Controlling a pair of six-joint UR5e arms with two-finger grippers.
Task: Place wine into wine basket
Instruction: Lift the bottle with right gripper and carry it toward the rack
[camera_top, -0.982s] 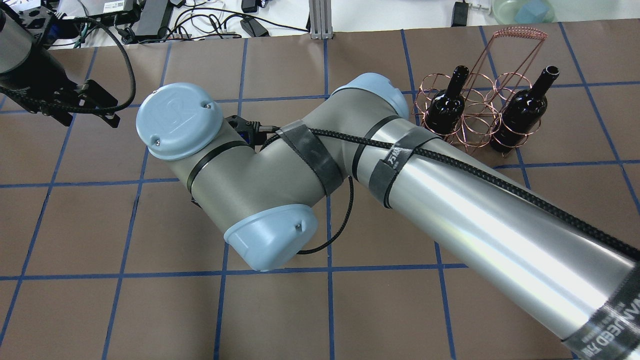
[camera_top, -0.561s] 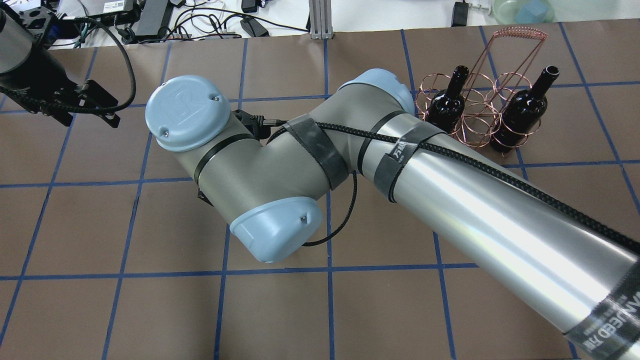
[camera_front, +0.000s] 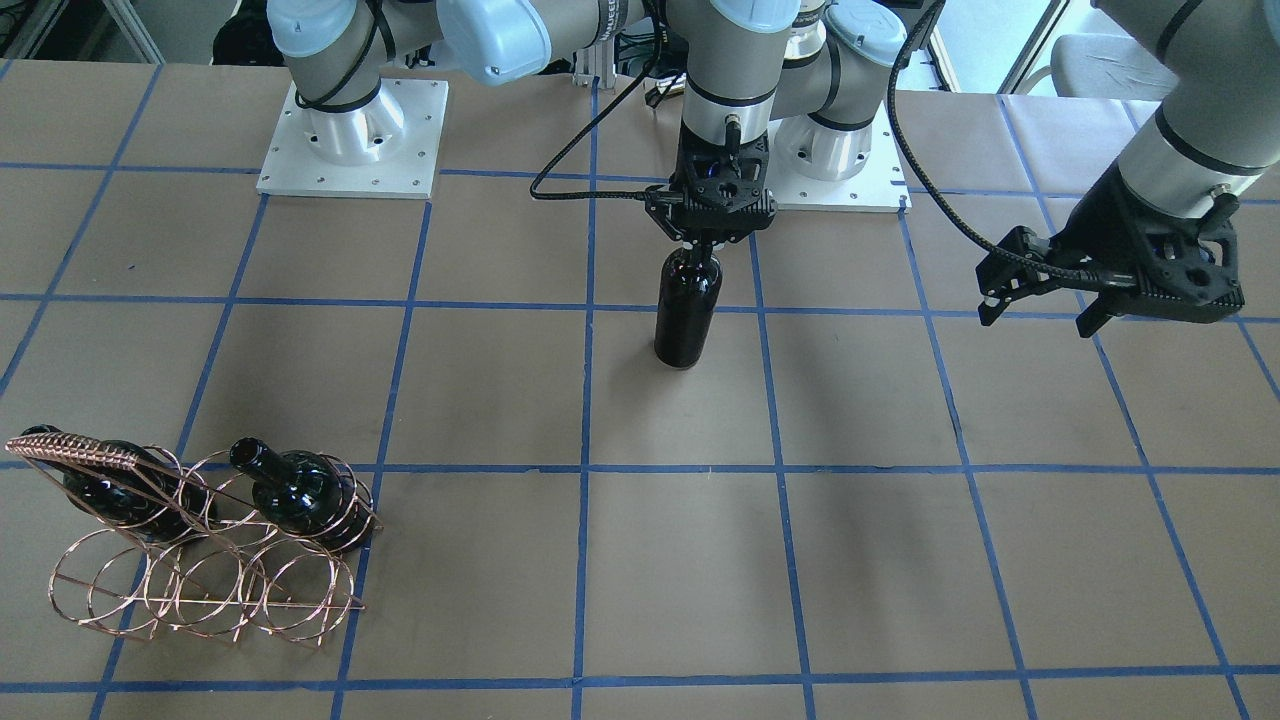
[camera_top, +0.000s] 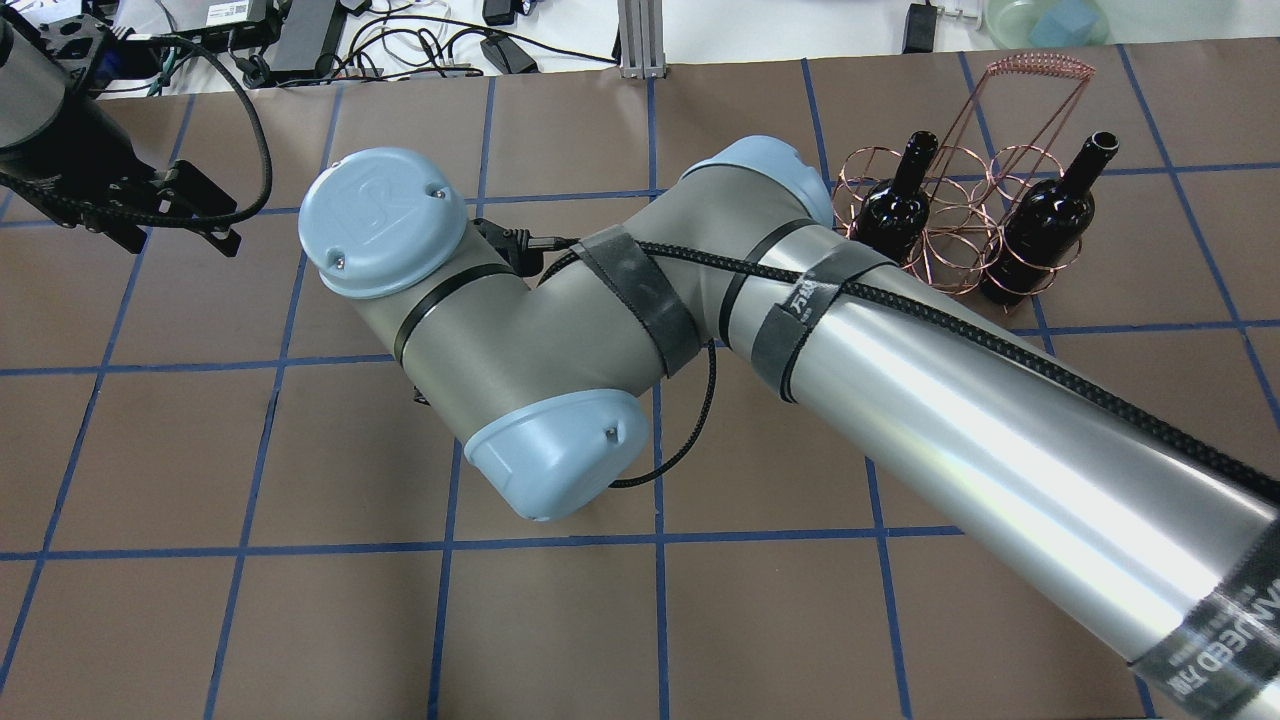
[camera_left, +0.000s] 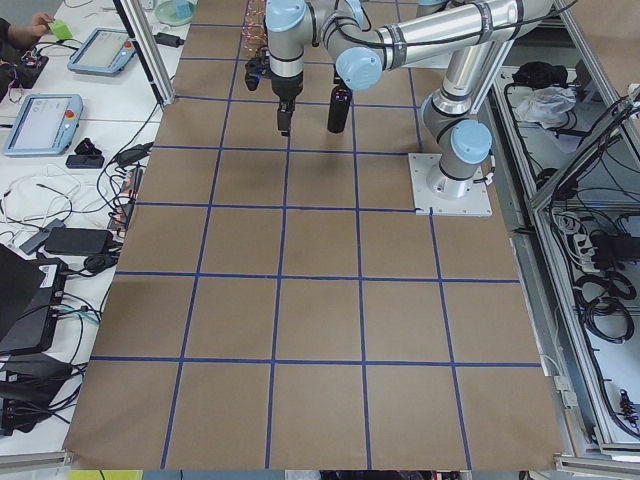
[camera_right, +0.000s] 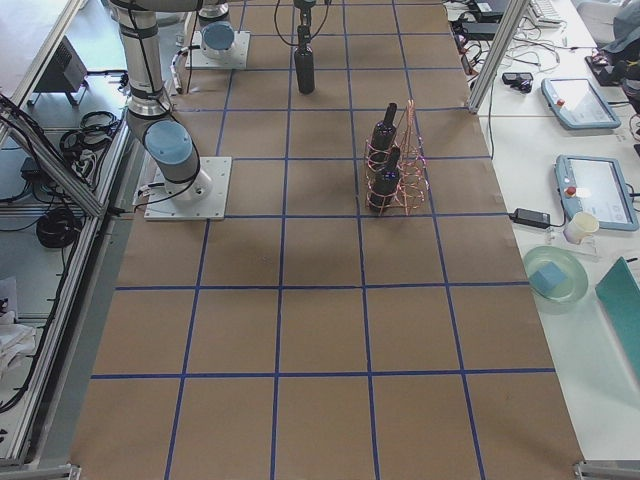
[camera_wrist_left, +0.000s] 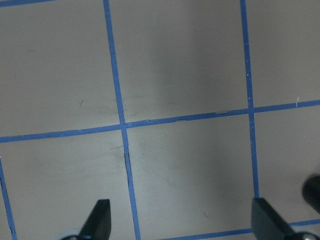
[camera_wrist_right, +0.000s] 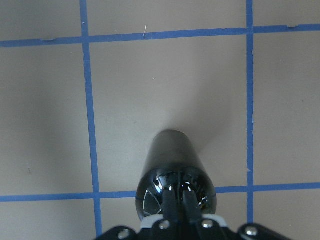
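Dark glass wine (camera_front: 688, 310) stands upright, neck clamped in the right gripper (camera_front: 703, 245).

- Light: bright, even, diffuse, from above; exposure good throughout.
- Glare: white streak along the right arm (camera_top: 1000, 450) metal tube; pinpoint highlights on the wine (camera_wrist_right: 172, 150) shoulder.
- Shadows: soft, faint, on the table (camera_wrist_left: 190, 65).
- Focus: right gripper (camera_wrist_right: 177, 200) slightly blurred at close range; wider views sharp.

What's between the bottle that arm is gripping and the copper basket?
Nothing but bare brown table and blue tape lines, from wine bottle to wine basket, clearest in the front-facing view.
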